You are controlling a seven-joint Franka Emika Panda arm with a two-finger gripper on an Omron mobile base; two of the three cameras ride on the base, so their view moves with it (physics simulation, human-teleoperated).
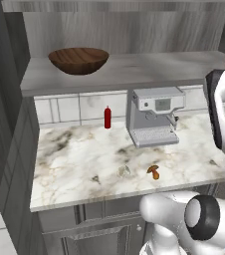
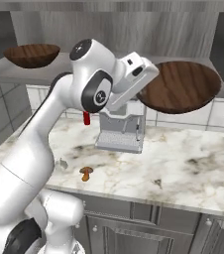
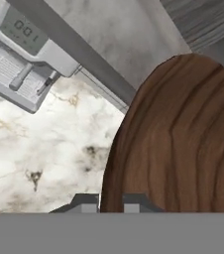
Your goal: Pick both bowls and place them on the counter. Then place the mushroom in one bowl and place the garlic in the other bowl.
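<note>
1. Left base view: one bowl (image 1: 78, 60) stood on the grey shelf (image 1: 134, 72) at 11 o'clock. On the counter (image 1: 74, 159), the mushroom (image 1: 154, 172) lay at 5 o'clock, the garlic (image 1: 124, 171) just beside it toward 9 o'clock; a red bottle (image 1: 107, 117) and a coffee machine (image 1: 153, 117) stood behind.
2. Right base view: second bowl (image 2: 179, 86) was tilted, at 2 o'clock, above the counter, at the gripper (image 2: 144, 92).
3. Hand view: the jaws gripped the second bowl's rim; fingertips (image 3: 86, 202) at 6 o'clock.
</note>
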